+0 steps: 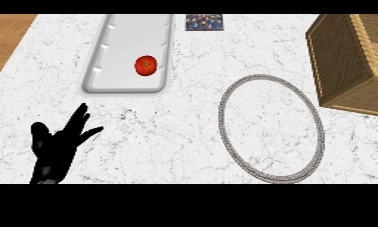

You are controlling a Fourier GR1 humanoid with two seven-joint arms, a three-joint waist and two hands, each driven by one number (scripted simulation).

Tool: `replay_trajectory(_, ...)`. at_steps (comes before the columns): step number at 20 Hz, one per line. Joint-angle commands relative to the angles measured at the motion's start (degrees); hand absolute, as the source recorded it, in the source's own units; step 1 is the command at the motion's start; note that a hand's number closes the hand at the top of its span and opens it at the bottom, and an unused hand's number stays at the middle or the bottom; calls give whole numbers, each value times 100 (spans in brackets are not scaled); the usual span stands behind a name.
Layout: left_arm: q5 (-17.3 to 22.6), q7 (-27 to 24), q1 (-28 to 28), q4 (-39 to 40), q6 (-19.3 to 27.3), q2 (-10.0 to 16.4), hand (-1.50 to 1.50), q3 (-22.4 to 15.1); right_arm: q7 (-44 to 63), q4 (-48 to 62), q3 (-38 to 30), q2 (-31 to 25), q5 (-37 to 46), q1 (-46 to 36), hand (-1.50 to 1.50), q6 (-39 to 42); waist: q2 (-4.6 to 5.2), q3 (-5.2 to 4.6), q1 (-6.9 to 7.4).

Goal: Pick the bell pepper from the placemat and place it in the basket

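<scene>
lower left: left hand (55, 146) rests on the desk (170, 136) side, fingers spread wide, holding nothing | upper left-centre: bell pepper (146, 65) lies in white tray (133, 36), not on round placemat (221, 116) at centre right | upper right: basket (347, 61) just beside placemat, probably for a short carry | right hand not seen

One each: pepper (146, 65), tray (124, 87), placemat (222, 121), basket (343, 61), hand (55, 148)

Only the left hand (53, 153) shows, and it is black all over. Its fingers (77, 119) are thin and tapering, the thumb (38, 132) shorter and blunter. A faint grey sheen lies low on the hand.
</scene>
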Motion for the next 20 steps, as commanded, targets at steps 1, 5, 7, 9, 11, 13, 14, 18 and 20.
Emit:
replay_trajectory(1,-24,313,37,446,-162,68,0,-51,43,675,-502,-589,-331,-461,150,366,61,-61,18)
replay_trajectory(5,-166,142,255,315,-85,-77,0,-162,-303,1344,-761,-935,-540,-442,150,472,59,-59,54)
replay_trajectory(7,-248,341,145,299,24,-152,0,-245,-844,1794,-654,-917,-212,-260,150,161,79,-56,85)
replay_trajectory(9,-95,255,-38,558,-229,74,0,3,-1206,2431,-703,-1142,-226,-575,150,126,98,-60,110)
replay_trajectory(11,-100,90,283,475,-291,14,0,-65,-1582,2692,-811,-1183,-352,-412,150,141,85,-57,115)
replay_trajectory(13,-252,24,322,465,-152,-130,0,-194,-1878,2995,-751,-1151,-240,-429,150,-51,89,-58,126)
replay_trajectory(14,-242,455,97,166,59,-203,0,-214,-2293,3467,-946,-1322,-319,-392,150,-59,95,-52,124)
replay_trajectory(18,-67,386,337,150,-278,59,0,-36,-2768,4196,-1314,-1340,-542,-385,150,-284,95,-49,151)
replay_trajectory(20,-247,201,289,282,-205,-32,0,-126,-2820,4429,-1315,-1128,-587,-536,150,-548,88,-53,131)
